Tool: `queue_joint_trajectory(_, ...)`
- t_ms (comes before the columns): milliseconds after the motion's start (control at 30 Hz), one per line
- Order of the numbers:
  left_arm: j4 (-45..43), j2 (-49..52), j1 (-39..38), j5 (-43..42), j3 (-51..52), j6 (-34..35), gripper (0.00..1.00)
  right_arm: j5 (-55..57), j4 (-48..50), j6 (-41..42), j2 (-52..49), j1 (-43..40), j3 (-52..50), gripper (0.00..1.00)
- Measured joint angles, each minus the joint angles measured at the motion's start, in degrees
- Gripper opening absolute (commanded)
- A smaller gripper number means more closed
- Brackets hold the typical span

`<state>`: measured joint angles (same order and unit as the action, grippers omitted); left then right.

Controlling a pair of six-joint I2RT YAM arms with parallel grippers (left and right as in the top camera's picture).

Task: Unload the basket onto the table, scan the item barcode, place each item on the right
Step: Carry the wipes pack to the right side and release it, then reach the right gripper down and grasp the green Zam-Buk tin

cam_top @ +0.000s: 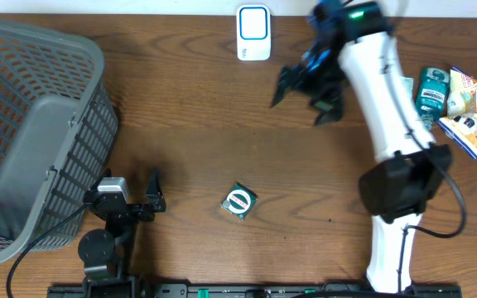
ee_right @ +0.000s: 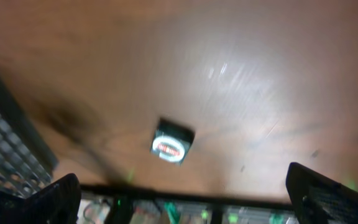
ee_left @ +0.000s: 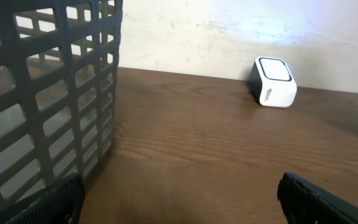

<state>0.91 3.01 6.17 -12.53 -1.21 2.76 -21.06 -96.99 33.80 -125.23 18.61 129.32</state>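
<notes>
The item, a small square green packet (cam_top: 240, 201) with a round white label, lies flat on the wooden table's middle front, and no barcode shows on it. In the right wrist view the packet (ee_right: 171, 142) sits far below. The white scanner (cam_top: 253, 33) with a blue-rimmed face stands at the back edge, and the left wrist view shows the scanner (ee_left: 273, 82) ahead. My right gripper (cam_top: 305, 98) hangs open and empty just right of the scanner, high above the table (ee_right: 182, 202). My left gripper (cam_top: 156, 192) rests open and empty at the front left (ee_left: 182, 211).
A grey plastic basket (cam_top: 36, 132) fills the left side, close to my left gripper, with its mesh wall (ee_left: 42, 93) at the left. A green tube (cam_top: 431, 91) and snack packets (cam_top: 469, 108) lie at the far right. A black rail (cam_top: 247, 290) runs along the front edge.
</notes>
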Motion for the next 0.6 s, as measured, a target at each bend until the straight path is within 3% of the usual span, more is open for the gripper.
queue_joint_trajectory(333, 0.00, 0.00, 0.00, 0.00, 0.00, -0.02, 0.98, 10.40, -0.17, 17.77, -0.31, 19.23, -10.34, 0.99)
queue_joint_trajectory(600, 0.00, 0.00, 0.00, 0.00, 0.00, -0.02, 0.98, 14.36, 3.06, 27.58, -0.35, 26.36, -17.57, 0.99)
